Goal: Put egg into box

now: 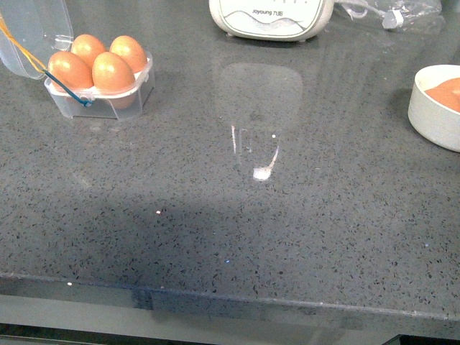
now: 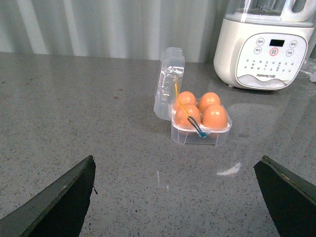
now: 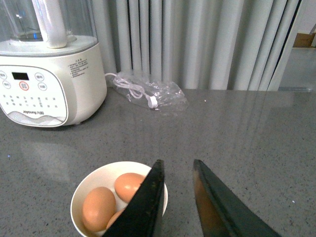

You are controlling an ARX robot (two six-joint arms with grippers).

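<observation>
Left gripper [image 2: 175,197] spread wide, empty; right gripper [image 3: 177,197] nearly closed, empty, above round white bowl [image 3: 79,195] of brown eggs. Clear plastic four-cup box [image 1: 100,90], lid open, full; orange-brown egg [image 1: 113,72] seated in near cup.

Lighting is even and moderately bright in all three views, with overhead light giving a small white glare patch and thin streaks on the polished speckled grey stone table [image 1: 287,215] in the front view. A broad soft shadow darkens its near edge, and the white blender base [image 1: 272,18] is mirrored faintly in the surface. The dark pincer fingers [image 2: 59,202] appear blurred in the right wrist view, while the background holds acceptable focus.
</observation>
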